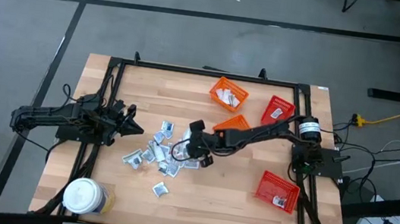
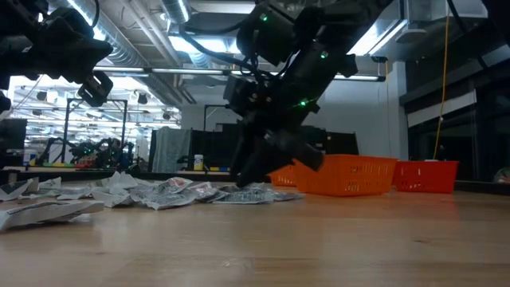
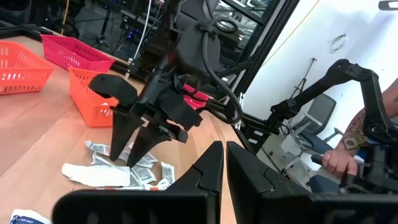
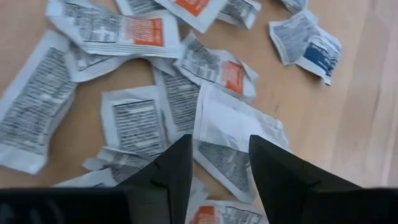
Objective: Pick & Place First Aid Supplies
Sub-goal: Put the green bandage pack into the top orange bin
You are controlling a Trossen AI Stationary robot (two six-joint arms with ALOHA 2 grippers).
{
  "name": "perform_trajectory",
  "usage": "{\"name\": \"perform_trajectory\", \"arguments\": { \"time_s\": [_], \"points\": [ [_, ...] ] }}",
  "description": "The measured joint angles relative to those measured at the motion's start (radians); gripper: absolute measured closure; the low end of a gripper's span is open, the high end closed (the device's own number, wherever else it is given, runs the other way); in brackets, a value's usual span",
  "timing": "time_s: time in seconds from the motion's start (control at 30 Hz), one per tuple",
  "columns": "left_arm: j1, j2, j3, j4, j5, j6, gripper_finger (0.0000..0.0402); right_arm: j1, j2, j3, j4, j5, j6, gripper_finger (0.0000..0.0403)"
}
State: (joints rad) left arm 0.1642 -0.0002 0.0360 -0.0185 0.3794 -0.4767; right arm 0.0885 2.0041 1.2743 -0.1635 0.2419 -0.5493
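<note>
Right gripper (image 4: pixel 217 168) released, fingers spread, low over sachet pile (image 1: pixel 155 152) mid-table; left gripper (image 1: pixel 137 128) clenched empty, beside pile

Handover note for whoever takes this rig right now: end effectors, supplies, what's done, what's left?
Right end effector: open, low over the sachet pile, straddling a white sachet, nothing held.
Left end effector: shut, empty, waiting at the pile's left edge.
Done: some packets lie in the orange basket and two red baskets.
Left: most sachets still on the table, one stray nearer the jar.
</note>
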Motion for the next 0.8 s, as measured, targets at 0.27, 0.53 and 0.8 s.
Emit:
{"name": "perform_trajectory", "arguments": {
  "time_s": [0.27,0.53,0.8],
  "points": [
    [0.0,0.0,0.0,0.0,0.0,0.0,0.0386,-0.017,0.007,-0.001,0.005,-0.085,-0.028,0.0246],
    [0.0,0.0,0.0,0.0,0.0,0.0,0.0386,-0.021,0.019,-0.001,0.058,-0.086,-0.088,0.0246],
    [0.0,0.0,0.0,0.0,0.0,0.0,0.0386,-0.054,0.025,-0.001,0.09,-0.138,-0.079,0.025]
  ]
}}
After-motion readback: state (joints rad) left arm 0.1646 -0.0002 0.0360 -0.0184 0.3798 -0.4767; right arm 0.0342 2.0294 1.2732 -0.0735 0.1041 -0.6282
